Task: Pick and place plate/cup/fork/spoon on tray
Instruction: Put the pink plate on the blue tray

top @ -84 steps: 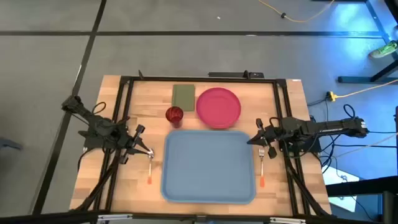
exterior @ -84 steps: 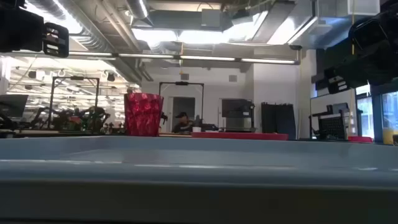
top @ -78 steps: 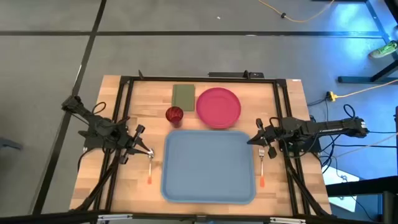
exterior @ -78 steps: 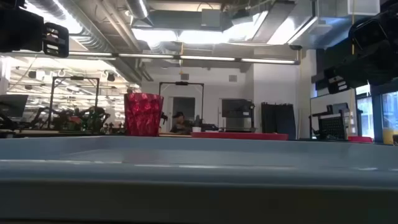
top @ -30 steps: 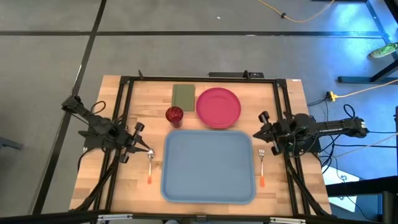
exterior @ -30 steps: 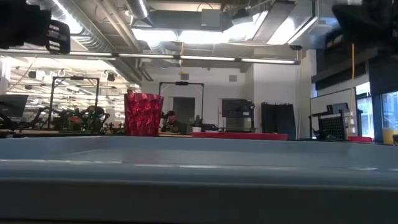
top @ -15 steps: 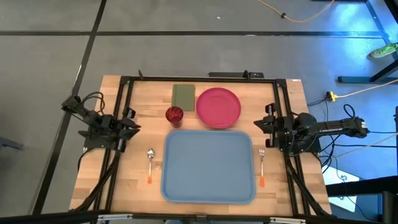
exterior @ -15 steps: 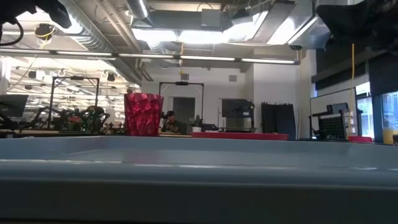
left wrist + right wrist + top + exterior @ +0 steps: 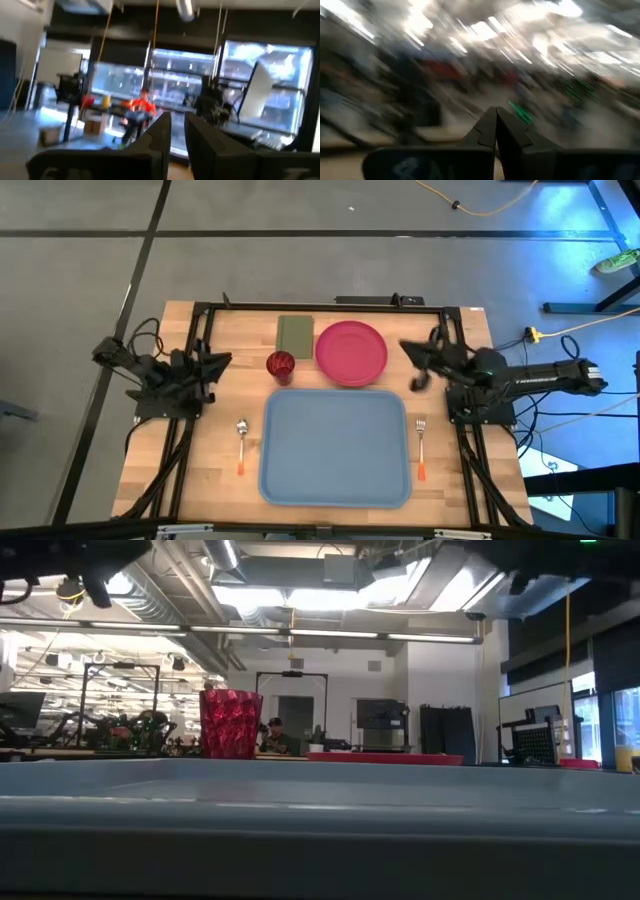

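Now: fork (image 9: 421, 446) on table | right gripper (image 9: 416, 365) shut, empty.

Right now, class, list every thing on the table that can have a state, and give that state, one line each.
tray: empty, flat on table.
plate: on table, beyond tray, empty.
cup: upright, on table, off the tray.
spoon: lying on table, left of tray.
fork: lying on table, right of tray.
green pad: flat, beside plate.
left hand: raised, holding nothing.
right hand: raised, holding nothing.
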Controlling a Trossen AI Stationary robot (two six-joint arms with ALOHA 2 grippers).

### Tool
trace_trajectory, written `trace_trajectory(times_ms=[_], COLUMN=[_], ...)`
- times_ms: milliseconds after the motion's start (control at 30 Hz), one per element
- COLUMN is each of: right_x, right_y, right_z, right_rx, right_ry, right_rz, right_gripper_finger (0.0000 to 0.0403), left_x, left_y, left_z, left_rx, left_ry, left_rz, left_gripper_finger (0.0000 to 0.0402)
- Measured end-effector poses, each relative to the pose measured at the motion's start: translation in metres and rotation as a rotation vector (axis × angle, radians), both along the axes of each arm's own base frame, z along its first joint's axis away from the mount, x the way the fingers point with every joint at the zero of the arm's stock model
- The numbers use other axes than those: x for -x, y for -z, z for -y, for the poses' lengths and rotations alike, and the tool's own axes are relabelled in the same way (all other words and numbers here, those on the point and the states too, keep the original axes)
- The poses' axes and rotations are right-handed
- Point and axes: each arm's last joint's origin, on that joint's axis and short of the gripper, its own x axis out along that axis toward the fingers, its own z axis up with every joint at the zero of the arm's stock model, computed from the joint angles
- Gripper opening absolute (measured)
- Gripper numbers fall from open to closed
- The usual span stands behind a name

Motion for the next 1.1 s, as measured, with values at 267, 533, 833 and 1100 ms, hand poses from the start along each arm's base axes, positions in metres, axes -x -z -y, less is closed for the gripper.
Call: trace_trajectory(times_ms=[267,533,833,1100], right_x=[-0.045,-0.062,-0.069,-0.072], right_y=[-0.028,-0.032,0.007,0.034], right_z=[0.049,0.117,0.192,0.206], right_rx=[-0.1,-0.309,-0.551,-0.654], right_ry=[0.627,0.717,0.475,0.51], right_rz=[-0.488,-0.742,-0.858,-0.92], right_gripper_finger=[0.0014,0.0014,0.0014,0.0014], left_x=[-0.02,-0.034,-0.038,-0.038], left_y=[-0.007,-0.008,-0.008,-0.008], left_z=[0.005,0.005,0.004,0.004], left_rx=[0.002,0.019,0.078,0.079], left_ry=[0.033,0.001,0.002,0.003], left_rz=[-0.086,-0.148,-0.138,-0.138], left_gripper_finger=[0.0047,0.0047,0.0047,0.0047])
